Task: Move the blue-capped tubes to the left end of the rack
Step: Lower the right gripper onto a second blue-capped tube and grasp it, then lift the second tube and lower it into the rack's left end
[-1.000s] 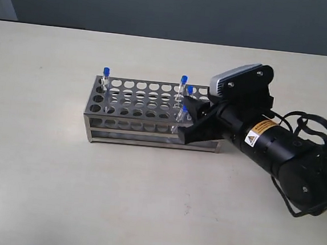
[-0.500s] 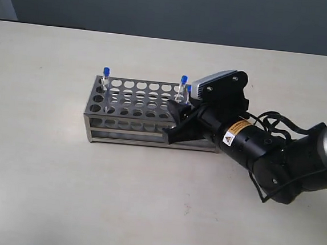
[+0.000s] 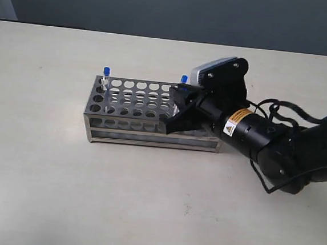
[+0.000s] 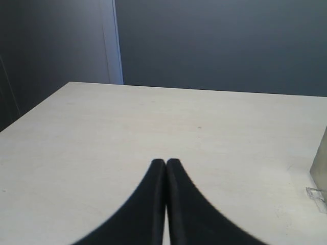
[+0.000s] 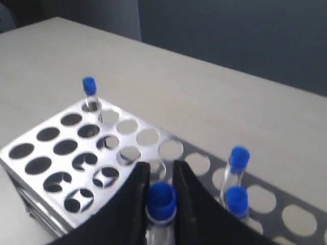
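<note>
Tube with a blue cap [image 5: 162, 201] is sitting clamped between the right gripper's [image 5: 161, 171] fingers over the steel rack [image 3: 125, 105], while another blue-capped tube [image 3: 106, 74] is standing in the far hole at the rack's left end. Left gripper [image 4: 166, 164] is hovering over the table [image 4: 102, 127], fingers pressed together.

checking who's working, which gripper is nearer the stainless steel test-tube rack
Right. The right gripper is over the stainless steel test-tube rack, shut on a blue-capped clear tube. The left gripper is shut above the beige tabletop, off the rack.
</note>
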Robot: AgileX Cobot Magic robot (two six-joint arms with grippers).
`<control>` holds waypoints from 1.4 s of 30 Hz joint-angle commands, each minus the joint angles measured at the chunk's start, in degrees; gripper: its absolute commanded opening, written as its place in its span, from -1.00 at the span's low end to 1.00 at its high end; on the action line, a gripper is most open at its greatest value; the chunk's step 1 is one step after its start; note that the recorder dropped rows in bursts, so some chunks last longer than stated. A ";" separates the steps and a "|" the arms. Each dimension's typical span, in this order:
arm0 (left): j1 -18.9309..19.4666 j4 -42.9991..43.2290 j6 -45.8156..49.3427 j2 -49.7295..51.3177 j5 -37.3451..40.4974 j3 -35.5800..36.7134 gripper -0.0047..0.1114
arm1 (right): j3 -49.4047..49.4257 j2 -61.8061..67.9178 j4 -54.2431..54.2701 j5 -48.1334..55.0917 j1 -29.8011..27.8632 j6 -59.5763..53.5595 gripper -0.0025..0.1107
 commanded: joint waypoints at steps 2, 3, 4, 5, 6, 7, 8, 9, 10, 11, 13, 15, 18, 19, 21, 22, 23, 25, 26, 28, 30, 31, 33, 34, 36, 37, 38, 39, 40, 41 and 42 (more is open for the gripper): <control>-0.53 -0.20 -0.11 -0.21 0.15 0.19 -0.91 | -6.02 -6.50 -3.44 6.51 -0.10 -0.90 -0.95; -0.53 -0.20 -0.11 -0.21 0.15 0.19 -0.91 | -7.87 -6.50 -5.14 7.63 -0.10 -0.90 -0.95; -0.53 -0.20 -0.11 -0.21 0.15 0.19 -0.91 | -9.92 -6.14 -7.20 8.82 -0.10 -0.90 -0.96; -0.53 -0.20 -0.11 -0.21 0.15 0.19 -0.91 | -12.11 -5.64 -9.39 10.22 -0.10 0.40 -0.96; -0.53 -0.20 -0.11 -0.21 0.15 0.19 -0.91 | -13.90 -5.03 -11.09 11.13 -0.10 2.06 -0.96; -0.53 -0.20 -0.11 -0.21 0.15 0.19 -0.91 | -16.01 -4.11 -13.35 11.93 -0.10 4.41 -0.96; -0.53 -0.20 -0.11 -0.21 0.15 0.19 -0.91 | -18.02 -3.09 -15.65 12.42 -0.10 6.63 -0.96; -0.53 -0.20 -0.11 -0.21 0.15 0.19 -0.91 | -19.84 -2.14 -17.43 12.44 -0.10 8.63 -0.96; -0.53 -0.20 -0.11 -0.21 0.15 0.19 -0.91 | -21.49 -0.89 -19.72 12.44 -0.10 10.82 -0.96; -0.53 -0.20 -0.11 -0.21 0.15 0.19 -0.91 | -23.09 0.43 -22.01 12.44 -0.10 13.11 -0.96; -0.53 -0.20 -0.11 -0.21 0.15 0.19 -0.91 | -25.74 3.24 -26.29 12.44 -0.10 17.07 -0.96; -0.53 -0.20 -0.11 -0.21 0.15 0.19 -0.91 | -28.05 5.76 -30.10 12.44 -0.10 20.93 -0.96; -0.53 -0.20 -0.11 -0.21 0.15 0.19 -0.91 | -31.23 9.41 -35.08 11.97 -0.10 25.77 -0.96; -0.53 -0.20 -0.11 -0.21 0.15 0.19 -0.91 | -31.97 10.58 -36.03 11.68 -0.10 26.62 -0.96; -0.53 -0.20 -0.11 -0.21 0.15 0.19 -0.91 | -32.90 12.59 -36.53 10.63 -0.10 27.25 -0.96; -0.53 -0.20 -0.11 -0.21 0.15 0.19 -0.91 | -33.35 13.36 -36.65 10.16 -0.10 27.22 -0.96; -0.53 -0.20 -0.11 -0.21 0.15 0.19 -0.91 | -33.48 14.00 -36.65 9.82 -0.10 27.22 -0.96; -0.53 -0.20 -0.11 -0.21 0.15 0.19 -0.91 | -33.71 14.62 -36.65 8.90 -0.10 27.28 -0.96; -0.53 -0.20 -0.11 -0.21 0.15 0.19 -0.91 | -33.71 14.76 -36.65 8.53 -0.10 27.28 -0.96; -0.53 -0.20 -0.11 -0.21 0.15 0.19 -0.91 | -33.71 14.85 -36.65 7.93 -0.10 27.28 -0.96; -0.53 -0.20 -0.11 -0.21 0.15 0.19 -0.91 | -34.52 14.85 -37.39 7.63 -0.10 27.28 -0.96; -0.53 -0.20 -0.11 -0.21 0.15 0.19 -0.91 | -35.28 14.85 -37.89 7.63 -0.10 27.41 -0.96; -0.53 -0.20 -0.11 -0.21 0.15 0.19 -0.91 | -36.63 14.85 -38.15 7.63 -0.10 28.29 -0.96; -0.53 -0.20 -0.11 -0.21 0.15 0.19 -0.91 | -37.03 14.85 -38.15 7.76 -0.10 28.58 -0.96; -0.53 -0.20 -0.11 -0.21 0.15 0.19 -0.91 | -37.83 14.85 -38.18 8.18 -0.10 28.77 -0.96; -0.53 -0.20 -0.11 -0.21 0.15 0.19 -0.91 | -38.07 14.98 -38.45 8.64 -0.10 29.06 -0.96; -0.53 -0.20 -0.11 -0.21 0.15 0.19 -0.91 | -38.19 15.27 -38.70 8.74 -0.10 29.55 -0.96; -0.53 -0.20 -0.11 -0.21 0.15 0.19 -0.91 | -38.19 15.63 -39.42 8.99 -0.10 29.98 -0.96; -0.53 -0.20 -0.11 -0.21 0.15 0.19 -0.91 | -38.19 15.94 -40.16 8.99 -0.10 30.41 -0.96; -0.53 -0.20 -0.11 -0.21 0.15 0.19 -0.91 | -38.19 16.44 -41.03 8.99 -0.10 31.20 -0.96; -0.53 -0.20 -0.11 -0.21 0.15 0.19 -0.91 | -38.19 16.86 -41.69 8.65 -0.10 31.85 -0.96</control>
